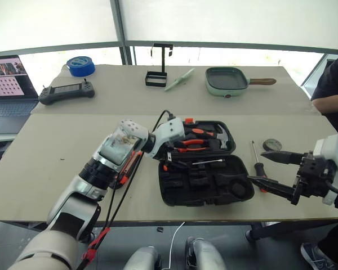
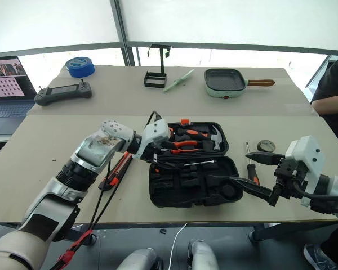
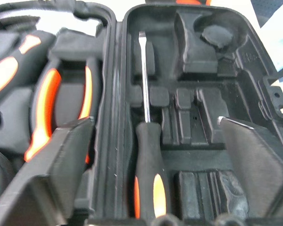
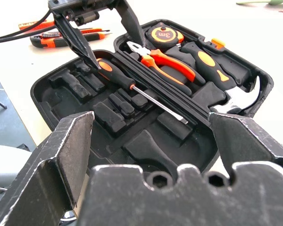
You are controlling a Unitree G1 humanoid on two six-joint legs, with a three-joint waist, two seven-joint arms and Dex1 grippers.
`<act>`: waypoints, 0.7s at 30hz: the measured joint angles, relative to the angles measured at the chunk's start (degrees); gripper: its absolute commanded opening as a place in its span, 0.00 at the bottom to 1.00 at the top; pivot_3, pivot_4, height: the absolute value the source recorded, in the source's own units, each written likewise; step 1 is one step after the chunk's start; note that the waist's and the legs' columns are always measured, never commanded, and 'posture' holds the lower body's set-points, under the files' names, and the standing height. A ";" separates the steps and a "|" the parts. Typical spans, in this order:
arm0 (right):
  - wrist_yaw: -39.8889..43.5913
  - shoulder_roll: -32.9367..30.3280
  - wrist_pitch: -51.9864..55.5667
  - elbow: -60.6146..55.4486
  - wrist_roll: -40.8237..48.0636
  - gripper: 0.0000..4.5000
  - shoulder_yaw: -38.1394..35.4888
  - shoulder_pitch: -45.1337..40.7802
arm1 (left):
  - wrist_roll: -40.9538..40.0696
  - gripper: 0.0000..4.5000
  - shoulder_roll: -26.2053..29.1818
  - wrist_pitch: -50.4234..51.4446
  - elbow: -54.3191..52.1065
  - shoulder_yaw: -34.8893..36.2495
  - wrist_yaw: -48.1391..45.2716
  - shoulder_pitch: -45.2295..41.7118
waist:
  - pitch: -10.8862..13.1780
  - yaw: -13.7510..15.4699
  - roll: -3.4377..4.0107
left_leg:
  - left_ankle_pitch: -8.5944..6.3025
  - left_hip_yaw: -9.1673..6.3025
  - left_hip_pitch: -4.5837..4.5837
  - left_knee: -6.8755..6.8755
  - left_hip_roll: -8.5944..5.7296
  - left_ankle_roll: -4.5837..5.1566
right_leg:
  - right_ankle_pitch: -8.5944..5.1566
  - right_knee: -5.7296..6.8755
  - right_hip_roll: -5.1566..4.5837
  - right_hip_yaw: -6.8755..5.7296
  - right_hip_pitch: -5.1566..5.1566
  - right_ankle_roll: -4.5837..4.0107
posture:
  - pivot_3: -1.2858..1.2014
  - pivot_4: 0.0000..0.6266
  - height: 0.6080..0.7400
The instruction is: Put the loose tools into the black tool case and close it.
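The black tool case (image 1: 236, 169) lies open in the middle of the near table. One orange-and-black screwdriver (image 3: 148, 174) rests in the slot beside the hinge. My left gripper (image 3: 153, 121) hangs open just above it, fingers either side and not touching it. A second screwdriver (image 1: 257, 160) and a small dark tape roll (image 1: 272, 144) lie on the table right of the case. My right gripper (image 1: 256, 167) is open at the case's right end, over that screwdriver. The utility knife (image 4: 61, 40) and a slim orange tool (image 4: 35, 24) lie left of the case, partly under my left arm.
Pliers (image 4: 160, 59), a hammer (image 4: 236, 101) and a tape measure (image 4: 161, 34) sit in the lid. On the far table are a black controller (image 1: 66, 91), a blue tape roll (image 1: 80, 66), a black stand (image 1: 158, 73) and a green pan (image 1: 228, 80). A laptop (image 1: 8, 84) is far left; a person's arm (image 1: 329, 101) is at right.
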 measured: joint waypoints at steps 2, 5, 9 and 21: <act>-0.18 0.00 0.10 0.00 0.01 1.00 0.23 -0.08 | 0.94 0.86 0.20 -2.09 0.01 -0.37 0.05 0.03 | 0.00 0.00 0.00 | 0.00 0.00 0.01 0.00 0.00 0.00 | 0.00 0.01 0.00 0.00 0.00 0.00 | 0.52 0.24 1.00; -0.48 0.00 0.27 0.00 0.06 1.00 0.43 -0.82 | 3.63 0.64 0.64 -7.42 1.35 -2.47 0.45 0.47 | 0.00 0.02 0.00 | 0.00 0.01 0.02 0.00 0.00 0.00 | 0.00 0.00 0.00 0.01 0.01 0.00 | 0.52 0.24 1.00; -0.70 -0.03 0.55 0.00 0.07 1.00 0.60 -1.60 | 5.33 0.31 -0.74 -9.59 5.18 -3.50 1.19 1.11 | 0.00 0.09 0.00 | 0.00 0.00 -0.01 0.01 -0.01 0.00 | 0.00 0.00 0.00 -0.01 0.00 0.00 | 0.52 0.24 1.00; -1.25 -0.03 1.27 -0.07 0.15 1.00 2.06 -2.34 | 9.28 0.01 -2.94 -17.64 9.30 -6.37 0.29 1.21 | -0.02 0.37 0.00 | -0.03 0.00 0.03 0.08 -0.01 0.07 | 0.02 -0.01 -0.03 0.00 0.11 0.04 | 0.52 0.24 1.00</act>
